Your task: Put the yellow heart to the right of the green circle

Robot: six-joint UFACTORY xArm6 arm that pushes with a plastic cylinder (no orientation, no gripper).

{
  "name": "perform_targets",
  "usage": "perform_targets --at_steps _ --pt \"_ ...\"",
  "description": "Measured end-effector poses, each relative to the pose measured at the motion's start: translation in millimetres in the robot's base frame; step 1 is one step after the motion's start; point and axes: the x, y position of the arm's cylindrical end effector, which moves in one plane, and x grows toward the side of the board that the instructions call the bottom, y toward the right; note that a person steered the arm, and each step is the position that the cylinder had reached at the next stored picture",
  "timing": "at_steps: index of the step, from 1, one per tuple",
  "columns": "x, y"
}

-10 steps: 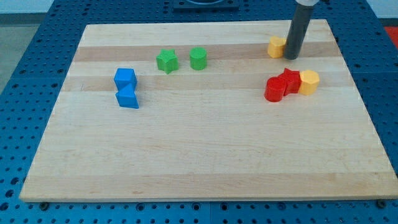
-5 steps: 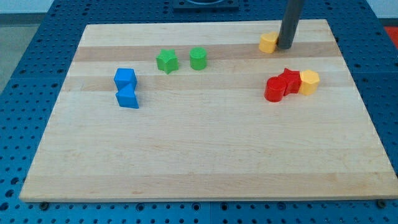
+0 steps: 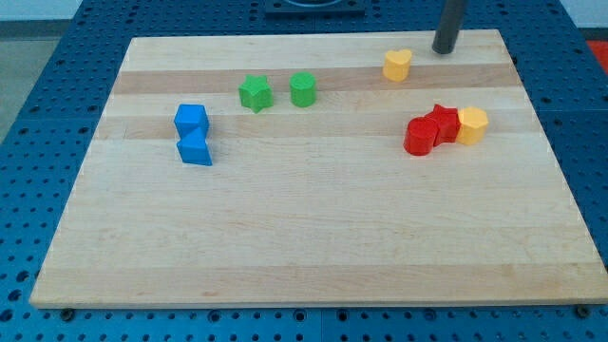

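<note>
The yellow heart lies on the wooden board near the view's top, right of centre. The green circle sits to its left and slightly lower, with a wide gap between them. My tip is down near the board's top edge, to the right of and a little above the yellow heart, apart from it.
A green star sits just left of the green circle. Two blue blocks sit together at the view's left. A red cylinder, a red star and a yellow hexagon touch in a row at the right.
The yellow heart has slid left and slightly up. My tip has moved up toward the board's top edge and has come away from the heart.
</note>
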Motion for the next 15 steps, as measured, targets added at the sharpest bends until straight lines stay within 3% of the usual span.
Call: perform_targets --at_steps 2,5,6,7,8,12,14,15 --pt "21 -25" --pt "107 -49" --pt "73 -11" --pt "7 -8" --pt "-12 -23" --pt "78 -51" --pt "80 -49" --pt "46 -62"
